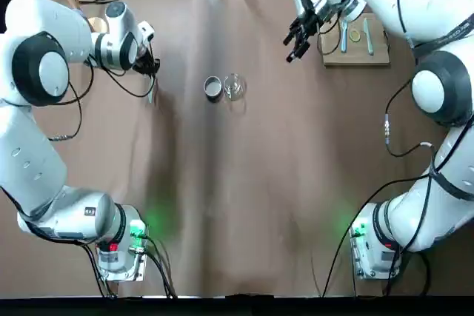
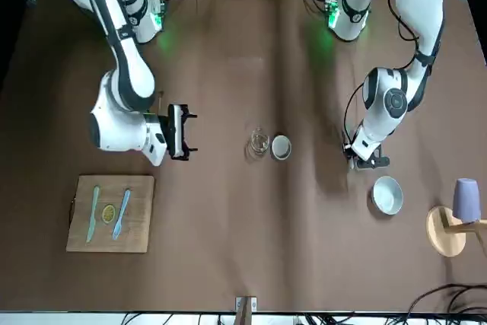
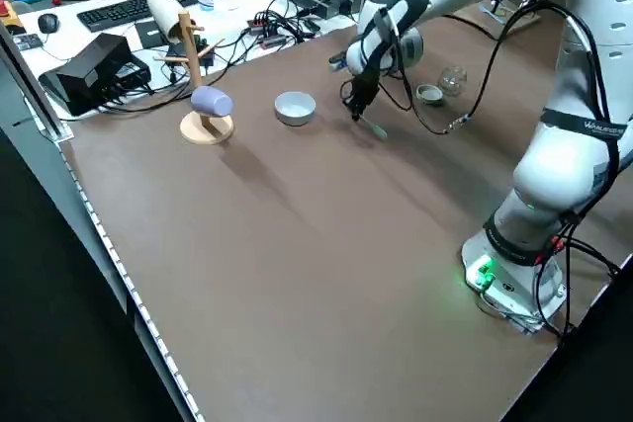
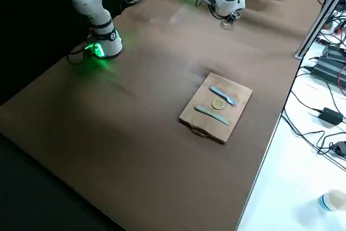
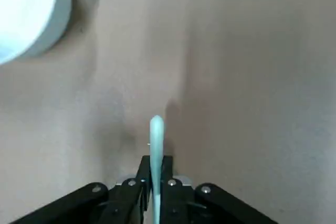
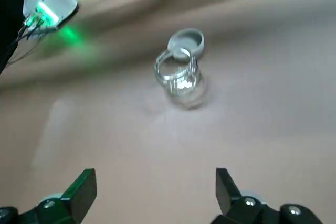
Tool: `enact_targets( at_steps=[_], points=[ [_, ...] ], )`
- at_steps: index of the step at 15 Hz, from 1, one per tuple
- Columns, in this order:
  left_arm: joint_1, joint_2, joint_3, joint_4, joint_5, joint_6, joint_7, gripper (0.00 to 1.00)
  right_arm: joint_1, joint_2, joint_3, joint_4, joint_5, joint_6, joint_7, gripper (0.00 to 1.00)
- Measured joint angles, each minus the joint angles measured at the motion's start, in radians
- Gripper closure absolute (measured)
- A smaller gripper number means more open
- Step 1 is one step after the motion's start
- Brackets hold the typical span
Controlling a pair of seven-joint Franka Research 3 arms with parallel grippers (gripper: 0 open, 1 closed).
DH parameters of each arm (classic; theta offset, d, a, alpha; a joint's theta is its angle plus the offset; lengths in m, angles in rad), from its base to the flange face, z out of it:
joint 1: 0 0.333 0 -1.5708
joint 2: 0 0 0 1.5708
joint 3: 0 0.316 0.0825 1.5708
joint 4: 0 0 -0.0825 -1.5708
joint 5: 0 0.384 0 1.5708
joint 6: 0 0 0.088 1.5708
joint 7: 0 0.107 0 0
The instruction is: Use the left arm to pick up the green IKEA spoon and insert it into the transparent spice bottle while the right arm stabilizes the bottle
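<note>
My left gripper (image 1: pixel 152 72) is low over the table's far left and shut on the green IKEA spoon (image 1: pixel 152 94). In the left wrist view the pale spoon (image 5: pixel 156 142) sticks out from between the closed fingers toward the brown table. Whether its end touches the table I cannot tell. The transparent spice bottle (image 1: pixel 234 86) stands upright at the far middle, to the right of the left gripper. My right gripper (image 1: pixel 296 38) hovers open beyond and to the right of the bottle. The right wrist view shows the bottle (image 6: pixel 178 80) well ahead of the spread fingers.
A grey round tin (image 1: pixel 213 88) sits touching the bottle on its left. A wooden board (image 1: pixel 378 55) with a fork and a knife lies at the far right. A white bowl (image 2: pixel 387 194) and a mug stand (image 2: pixel 449 230) with a purple mug are beyond the left gripper.
</note>
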Motion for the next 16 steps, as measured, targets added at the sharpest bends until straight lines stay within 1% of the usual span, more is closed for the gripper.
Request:
enact_targets(
  at_steps=[3,4,7,9,10,13,16],
  points=[
    [-0.002,-0.052,-0.005,0.067,0.001,-0.136,0.004,0.89,0.057,0.021,0.001,-0.055,0.182,0.069,-0.180,0.00],
    [-0.002,-0.081,-0.022,0.137,0.002,-0.247,0.008,0.89,0.080,0.067,0.001,-0.067,0.317,0.076,-0.343,0.00],
    [-0.007,-0.089,-0.066,0.240,0.004,-0.373,0.021,0.89,0.098,0.165,0.001,-0.066,0.501,0.077,-0.594,0.00],
    [-0.015,-0.085,-0.085,0.272,0.005,-0.406,0.066,0.89,0.104,0.221,0.001,-0.057,0.586,0.077,-0.680,0.00],
    [-0.017,-0.080,-0.092,0.279,0.005,-0.409,0.083,0.89,0.106,0.243,0.001,-0.046,0.618,0.077,-0.695,0.00],
    [-0.017,-0.057,-0.106,0.296,0.005,-0.409,0.134,0.89,0.129,0.300,0.001,-0.003,0.711,0.076,-0.703,0.00],
    [-0.018,-0.010,-0.128,0.332,0.005,-0.409,0.148,0.89,0.167,0.342,0.001,0.040,0.783,0.100,-0.703,0.00]
  ],
)
